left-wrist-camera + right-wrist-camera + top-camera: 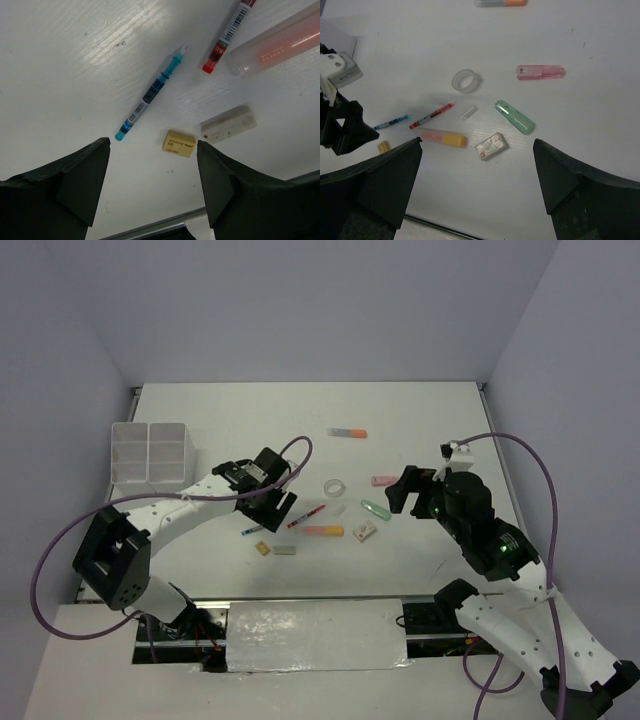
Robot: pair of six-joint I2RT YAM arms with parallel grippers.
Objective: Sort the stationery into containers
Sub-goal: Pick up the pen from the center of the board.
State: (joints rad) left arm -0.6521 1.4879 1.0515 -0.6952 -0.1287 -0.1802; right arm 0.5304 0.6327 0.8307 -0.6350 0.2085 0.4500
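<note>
White tabletop (430, 420), items loose mid-table; nearest, tan eraser (178, 143) just beside whitish eraser (229, 123), blue pen (150, 95) and red pen (227, 32) behind. L gripper (152, 145) hovers over these, jaws spread, empty; R gripper (476, 145) likewise agape, holding nothing, near green marker (515, 117). Farther: tape ring (466, 81), pink marker (540, 72), then orange-grey marker (347, 432); four-cell box (150, 452) far left, well apart.

Bright even overhead light, soft faint shadows, sheen on table (115, 35)
</note>
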